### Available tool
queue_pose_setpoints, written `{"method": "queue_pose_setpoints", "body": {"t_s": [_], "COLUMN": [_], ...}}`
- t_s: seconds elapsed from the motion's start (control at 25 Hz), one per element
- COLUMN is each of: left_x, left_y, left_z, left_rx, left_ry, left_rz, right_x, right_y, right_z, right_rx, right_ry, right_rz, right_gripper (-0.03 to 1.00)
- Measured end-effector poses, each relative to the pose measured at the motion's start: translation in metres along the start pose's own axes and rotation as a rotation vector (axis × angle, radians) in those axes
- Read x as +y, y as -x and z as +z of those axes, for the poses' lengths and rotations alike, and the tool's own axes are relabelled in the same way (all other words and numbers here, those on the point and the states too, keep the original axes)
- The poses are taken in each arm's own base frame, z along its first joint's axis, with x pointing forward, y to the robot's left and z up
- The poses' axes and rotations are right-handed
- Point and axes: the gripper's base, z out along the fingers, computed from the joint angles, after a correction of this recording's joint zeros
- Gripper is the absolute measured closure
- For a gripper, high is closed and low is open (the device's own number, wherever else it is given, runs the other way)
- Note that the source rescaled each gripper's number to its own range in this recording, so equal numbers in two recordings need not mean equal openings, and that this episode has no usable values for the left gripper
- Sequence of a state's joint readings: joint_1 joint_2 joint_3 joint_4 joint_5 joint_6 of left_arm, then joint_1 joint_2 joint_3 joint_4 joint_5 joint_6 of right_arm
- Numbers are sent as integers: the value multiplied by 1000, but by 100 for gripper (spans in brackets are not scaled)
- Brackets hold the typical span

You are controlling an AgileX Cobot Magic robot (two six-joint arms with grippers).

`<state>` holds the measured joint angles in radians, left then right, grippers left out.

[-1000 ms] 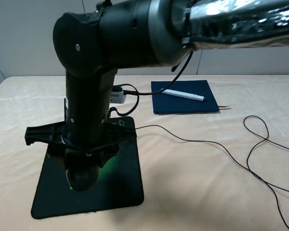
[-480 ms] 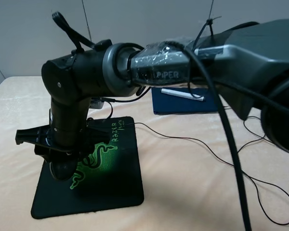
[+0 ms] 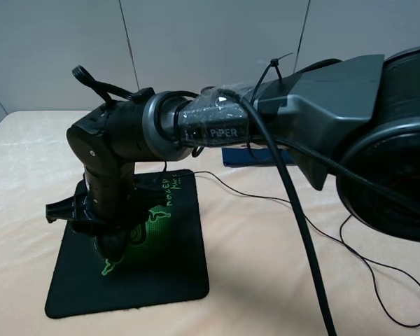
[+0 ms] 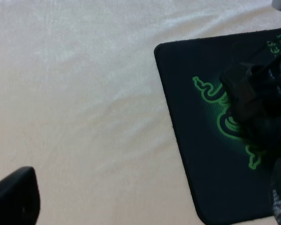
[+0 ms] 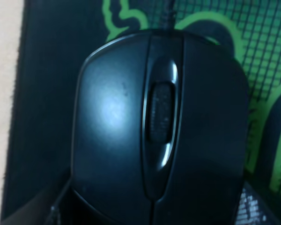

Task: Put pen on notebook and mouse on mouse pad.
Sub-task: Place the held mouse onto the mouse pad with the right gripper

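The right gripper (image 3: 112, 241) reaches across from the right and points down over the left part of the cream surface (image 3: 266, 287), above the mouse pad (image 3: 175, 273). Its jaws stand partly apart and hold the mouse (image 5: 154, 131) by its sides. In the right wrist view the glossy black mouse fills most of the frame, with the pad's green logo and grid pattern showing past its front end. The mouse is over the middle of the pad, on the green snake logo, but I cannot tell whether its underside touches the pad. Its thin cable (image 3: 259, 199) trails off the pad's far right corner and runs across the surface to the right, ending in loose loops near the right edge. The notebook (image 3: 238, 156) lies farther back, right of the pad, mostly hidden behind the arm, and the pen is hidden too. Only a dark corner of the left gripper (image 4: 14, 199) shows, over bare surface left of the pad, so I cannot tell how its jaws stand.
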<state>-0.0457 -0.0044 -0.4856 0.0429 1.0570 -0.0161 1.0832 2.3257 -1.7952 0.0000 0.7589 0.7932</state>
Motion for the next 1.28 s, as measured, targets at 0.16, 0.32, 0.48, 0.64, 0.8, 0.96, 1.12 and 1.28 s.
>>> {"method": "queue_pose_setpoints", "body": {"t_s": [0.16, 0.32, 0.48, 0.64, 0.8, 0.96, 1.12, 1.28], "left_x": [0, 0, 0, 0, 0, 0, 0, 0], "left_y": [0, 0, 0, 0, 0, 0, 0, 0], "left_z": [0, 0, 0, 0, 0, 0, 0, 0], "left_rx": [0, 0, 0, 0, 0, 0, 0, 0], "left_ry": [0, 0, 0, 0, 0, 0, 0, 0], "left_rz": [0, 0, 0, 0, 0, 0, 0, 0], "right_x": [-1, -1, 0, 0, 0, 1, 3, 6], "right_y": [0, 0, 0, 0, 0, -1, 1, 4], "right_z": [1, 1, 0, 0, 0, -1, -11, -32], "right_rx": [-3, -2, 3, 3, 3, 12, 5, -12], "right_ry": [-6, -6, -2, -2, -2, 6, 17, 29], "right_rz": [-29, -40, -58, -121, -139, -127, -124, -127], "right_gripper": [39, 37, 5, -2, -3, -3, -3, -3]}}
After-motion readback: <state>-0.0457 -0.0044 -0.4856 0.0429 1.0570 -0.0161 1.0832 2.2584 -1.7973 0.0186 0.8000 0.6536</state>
